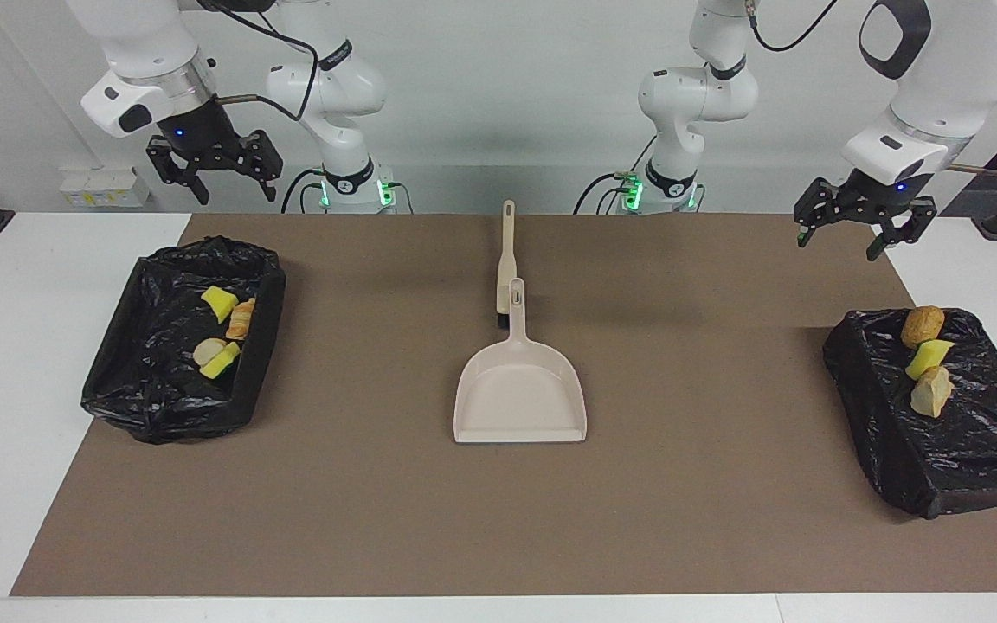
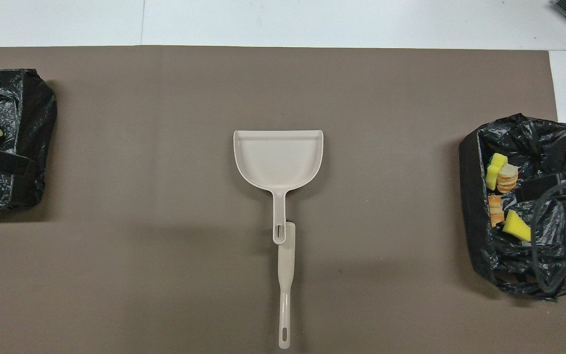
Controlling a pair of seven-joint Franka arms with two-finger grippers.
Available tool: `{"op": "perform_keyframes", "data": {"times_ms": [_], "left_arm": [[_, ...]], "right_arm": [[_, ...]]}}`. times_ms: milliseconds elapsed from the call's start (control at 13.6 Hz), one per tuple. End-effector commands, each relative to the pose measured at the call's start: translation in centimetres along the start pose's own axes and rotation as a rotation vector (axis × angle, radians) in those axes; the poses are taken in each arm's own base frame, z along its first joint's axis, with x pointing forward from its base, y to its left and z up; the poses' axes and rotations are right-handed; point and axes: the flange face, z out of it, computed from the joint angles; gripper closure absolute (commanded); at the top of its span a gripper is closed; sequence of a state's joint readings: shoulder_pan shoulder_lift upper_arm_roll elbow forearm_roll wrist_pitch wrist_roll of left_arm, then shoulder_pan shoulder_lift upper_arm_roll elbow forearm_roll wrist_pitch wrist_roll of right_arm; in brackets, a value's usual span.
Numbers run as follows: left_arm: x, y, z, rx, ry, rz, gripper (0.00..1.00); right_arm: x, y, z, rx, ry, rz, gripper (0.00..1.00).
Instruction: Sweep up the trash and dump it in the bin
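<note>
The trash lies in two black-bag-lined bins. The bin [image 1: 161, 389] at the right arm's end holds several scraps [image 1: 221, 333], yellow sponge bits among beige and orange-brown lumps, also seen from overhead [image 2: 501, 196]. The bin [image 1: 957, 441] at the left arm's end carries a brown lump [image 1: 923, 325], a yellow sponge bit [image 1: 929, 356] and a beige chunk [image 1: 931, 391]. My right gripper [image 1: 234, 192] hangs open and empty high over the first bin. My left gripper [image 1: 838, 247] hangs open and empty high over the second bin.
A beige dustpan [image 1: 520, 394] lies mid-table on the brown mat [image 1: 377, 519], mouth away from the robots. A beige brush [image 1: 506, 251] lies nearer to the robots, its head tucked under the dustpan's handle. White tabletop borders the mat.
</note>
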State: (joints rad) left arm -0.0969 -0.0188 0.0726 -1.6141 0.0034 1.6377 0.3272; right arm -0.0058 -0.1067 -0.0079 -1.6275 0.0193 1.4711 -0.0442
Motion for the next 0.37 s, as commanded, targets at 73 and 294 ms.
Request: {"op": "perform_keyframes", "data": {"times_ms": [73,294], "left_arm": [[-0.03,-0.24,-0.8,-0.01,0.03,-0.015,0.0],[-0.06,-0.14,-0.74,-0.012,0.024,-0.014,0.0]], "right_arm": [[-0.12,0.13,0.05,0.013,0.014,-0.023,0.0],[-0.14,0.21,0.14,0.013,0.011,-0.021,0.0]]}}
